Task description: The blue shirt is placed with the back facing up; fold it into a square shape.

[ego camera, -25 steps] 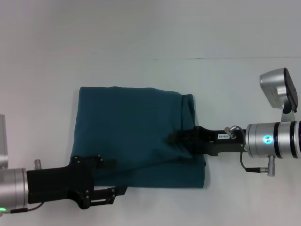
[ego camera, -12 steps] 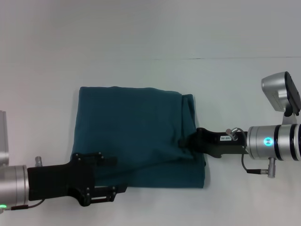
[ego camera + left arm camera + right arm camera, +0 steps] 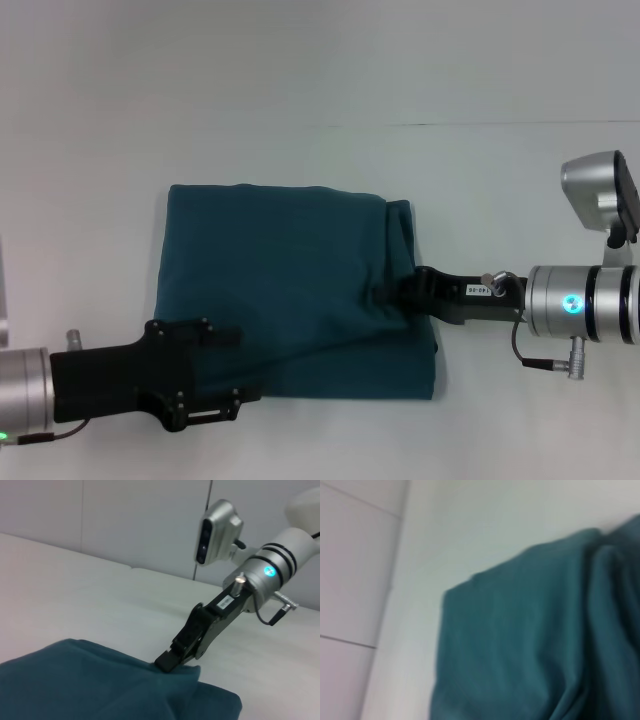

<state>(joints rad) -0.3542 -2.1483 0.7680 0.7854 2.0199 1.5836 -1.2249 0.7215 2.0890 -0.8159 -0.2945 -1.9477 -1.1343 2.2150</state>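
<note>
The blue shirt lies on the white table in front of me, folded into a near-square block, plain side up, no lettering showing. My right gripper sits at its right edge, tips on the top layer where the cloth bunches; from the left wrist view the fingers look pressed together at the fabric, but I can't tell if cloth is actually pinched between them. My left gripper is low at the near left corner, over the front edge, fingers spread, holding nothing.

Judgement: the fold looks almost done, this is the grasp-and-pull step. To do it well I'd pinch the top layer at the right edge and pull it gently so the layer below doesn't drag, and watch the ridge near the right edge. The left should clear toward me without snagging the hem. Risk: pulling the upper layer askew and losing the square.
</note>
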